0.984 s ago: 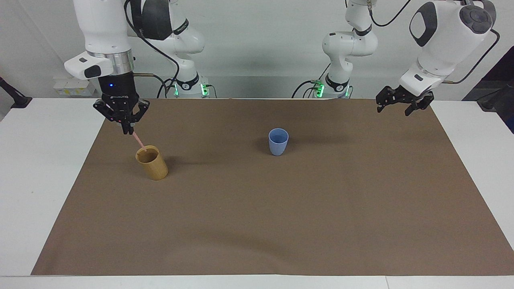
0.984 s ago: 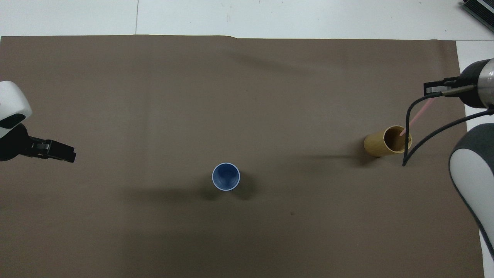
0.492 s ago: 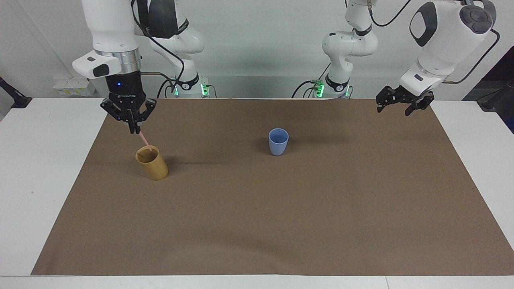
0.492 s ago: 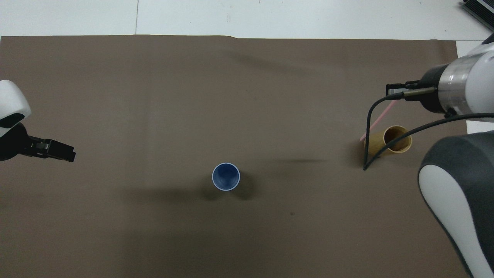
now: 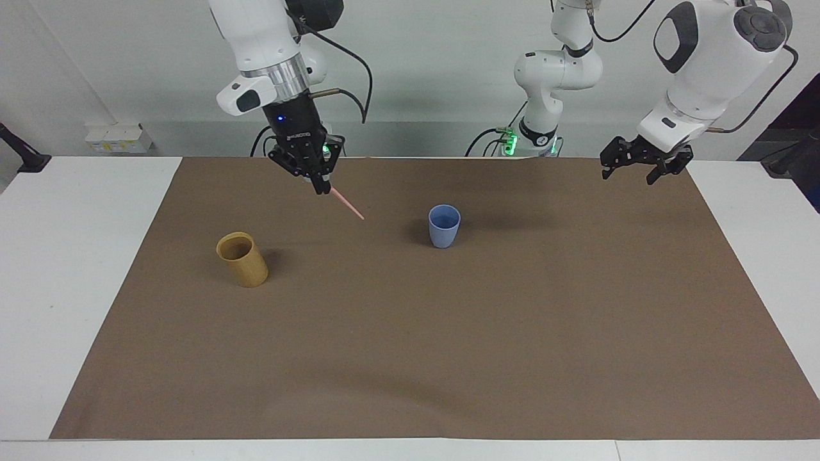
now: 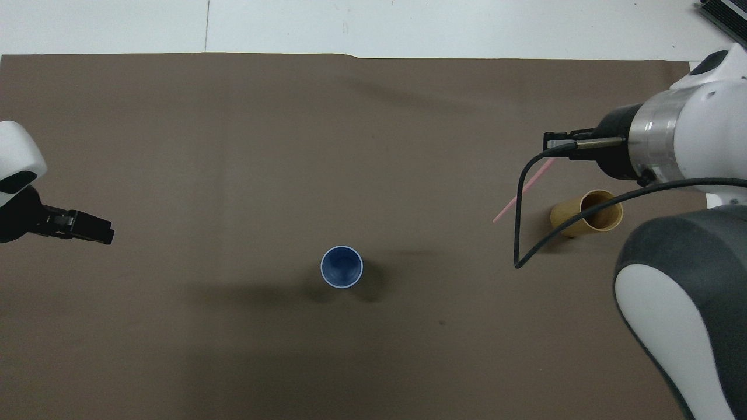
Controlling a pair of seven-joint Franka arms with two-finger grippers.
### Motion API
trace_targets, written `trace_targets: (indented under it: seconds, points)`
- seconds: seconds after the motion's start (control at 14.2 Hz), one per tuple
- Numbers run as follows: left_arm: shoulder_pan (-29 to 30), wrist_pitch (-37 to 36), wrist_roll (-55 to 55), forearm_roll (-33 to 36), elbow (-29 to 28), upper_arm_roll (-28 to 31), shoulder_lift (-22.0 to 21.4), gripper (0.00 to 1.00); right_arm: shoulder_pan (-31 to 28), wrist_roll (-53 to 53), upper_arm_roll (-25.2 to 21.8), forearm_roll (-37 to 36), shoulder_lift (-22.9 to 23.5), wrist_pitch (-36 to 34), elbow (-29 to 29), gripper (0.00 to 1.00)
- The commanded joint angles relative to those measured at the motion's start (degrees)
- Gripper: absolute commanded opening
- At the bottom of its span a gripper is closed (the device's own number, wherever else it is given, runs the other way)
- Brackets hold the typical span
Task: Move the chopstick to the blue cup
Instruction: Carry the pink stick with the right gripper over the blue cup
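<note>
Pinching chopstick (image 5: 348, 205): right claw (image 5: 319, 187), fingertips together.

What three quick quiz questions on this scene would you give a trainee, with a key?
1. True or false: the chopstick is in the blue cup.
2. Which pincer holds the chopstick: A left, B right?
3. Fill in: the left pincer is ____, open or shut.

Key: 1 false, it hangs tilted from the right pincer, in the air between the tan cup and the blue cup. 2 B. 3 open; that arm waits at its end of the table.
</note>
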Motion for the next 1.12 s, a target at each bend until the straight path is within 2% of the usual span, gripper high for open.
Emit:
trace_targets:
  seconds: [0.0, 0.14, 0.42, 0.63, 1.05]
  points:
    - [0.5, -0.3, 0.4, 0.7, 0.6, -0.3, -0.2, 1.00, -0.2, 3.7, 1.6, 1.3, -1.8, -1.1, -0.6, 0.00]
    - [0.4, -0.3, 0.4, 0.7, 0.6, -0.3, -0.2, 1.00, 0.6, 6.2, 2.1, 0.8, -1.8, -1.9, -0.5, 0.00]
    - [0.4, -0.3, 0.4, 0.7, 0.6, -0.3, -0.2, 1.00, 5.7, 13.1, 2.1, -1.2, -0.2, -0.8, -0.5, 0.00]
    - [0.5, -0.3, 0.4, 0.7, 0.7, -0.3, -0.2, 1.00, 10.0, 18.5, 2.1, -6.2, 1.9, 0.9, -0.6, 0.00]
    - [0.5, -0.3, 0.4, 0.7, 0.6, -0.3, -0.2, 1.00, 14.9, 25.4, 2.1, -12.2, 5.6, 4.7, -0.7, 0.00]
